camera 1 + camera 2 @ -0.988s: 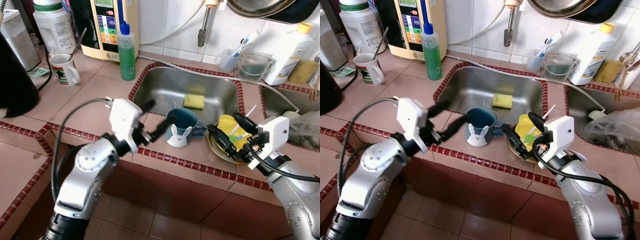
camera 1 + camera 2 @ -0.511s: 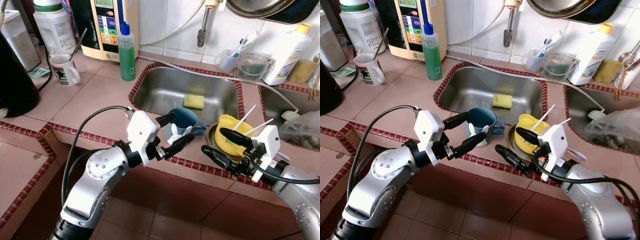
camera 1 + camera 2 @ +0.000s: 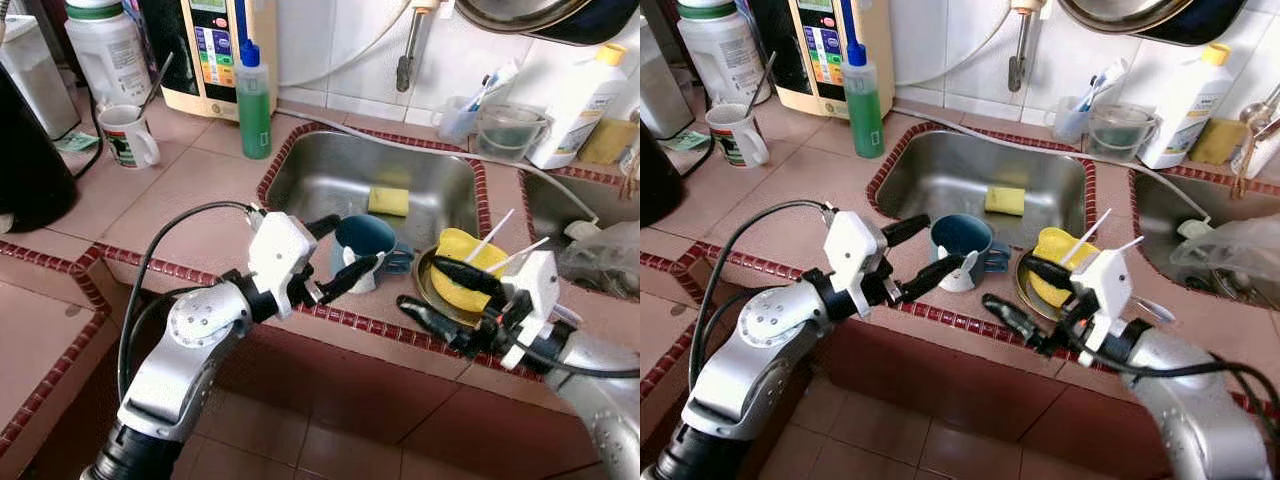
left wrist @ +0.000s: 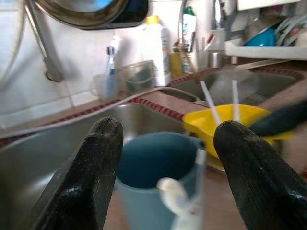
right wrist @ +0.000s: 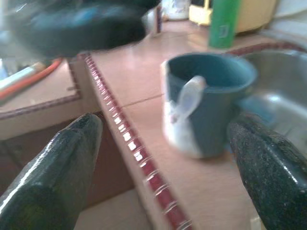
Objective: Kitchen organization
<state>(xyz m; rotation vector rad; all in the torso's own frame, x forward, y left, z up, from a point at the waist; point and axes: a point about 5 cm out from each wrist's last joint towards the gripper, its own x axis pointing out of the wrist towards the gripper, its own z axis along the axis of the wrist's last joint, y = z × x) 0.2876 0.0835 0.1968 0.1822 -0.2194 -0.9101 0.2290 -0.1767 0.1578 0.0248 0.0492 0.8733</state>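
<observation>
Left gripper reaches for the blue mug

The mug (image 3: 364,250) stands on the counter edge before the sink (image 3: 330,175). The left gripper (image 3: 338,258) is spread wide, still short of it; the right gripper (image 3: 440,297) waits apart, also spread. Next, the fingers must reach and close on the mug.

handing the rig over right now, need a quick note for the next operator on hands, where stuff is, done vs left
Left hand: open, fingers still short of the blue mug, not closed on it.
Right hand: open, holding nothing, at the counter edge in front of the yellow bowl.
Blue mug stands upright on the counter strip in front of the sink. Yellow bowl with two white sticks sits on a plate to the mug's right. Yellow sponge lies in the sink.
Done: nothing visibly put away.
Left: probably grasp the mug, then the bowl.
</observation>
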